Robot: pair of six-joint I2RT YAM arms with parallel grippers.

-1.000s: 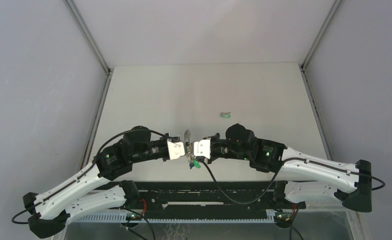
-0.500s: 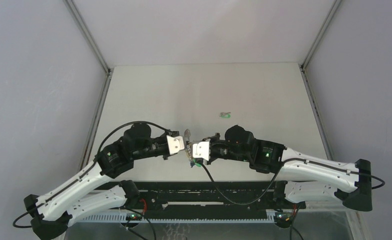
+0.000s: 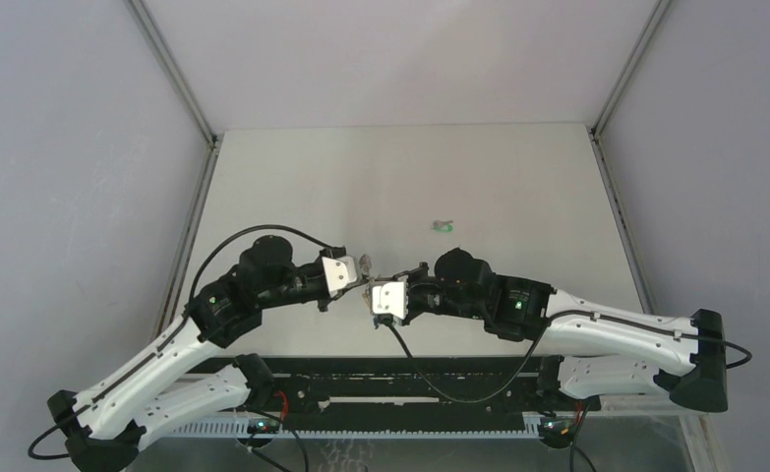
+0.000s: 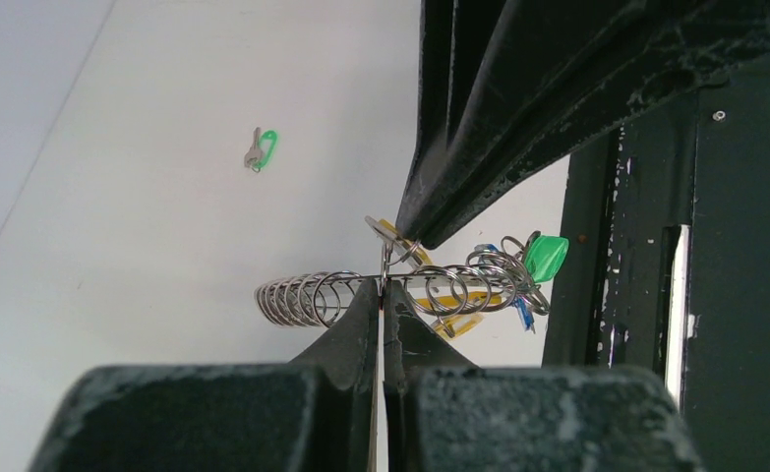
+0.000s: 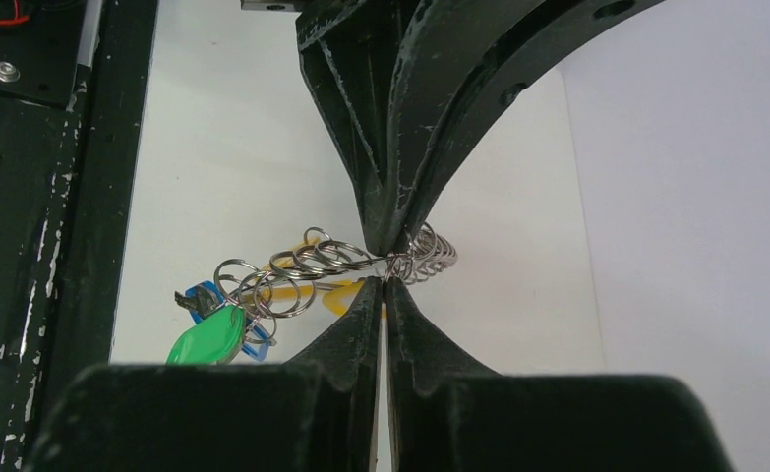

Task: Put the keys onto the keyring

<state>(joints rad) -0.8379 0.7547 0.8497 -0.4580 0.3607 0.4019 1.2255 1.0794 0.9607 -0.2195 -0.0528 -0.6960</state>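
Left hand [image 4: 382, 292] and right hand [image 5: 385, 281] each pinch the keyring [image 4: 297, 298], keys [image 5: 208, 336] dangling

Right tool [image 5: 383, 285] tight on the keyring [image 5: 312, 259] — left tool [image 5: 394, 241] opposite, green key [image 5: 207, 339] alongside.

Counting what's sitting in front of me: two arms, a left arm [image 3: 154, 354] and a right arm [image 3: 607, 329], each carrying one gripper, so left gripper [image 4: 382, 291] and right gripper [image 5: 383, 283]. One keyring [image 5: 297, 291] is showing. Wire loops [image 4: 297, 298] are bunching along it, overlapping too much to number. I'm making out one hanging green key [image 5: 207, 337] and at least one blue key [image 5: 207, 292]. One loose green key [image 3: 444, 226] is lying on the one table [image 3: 518, 187].
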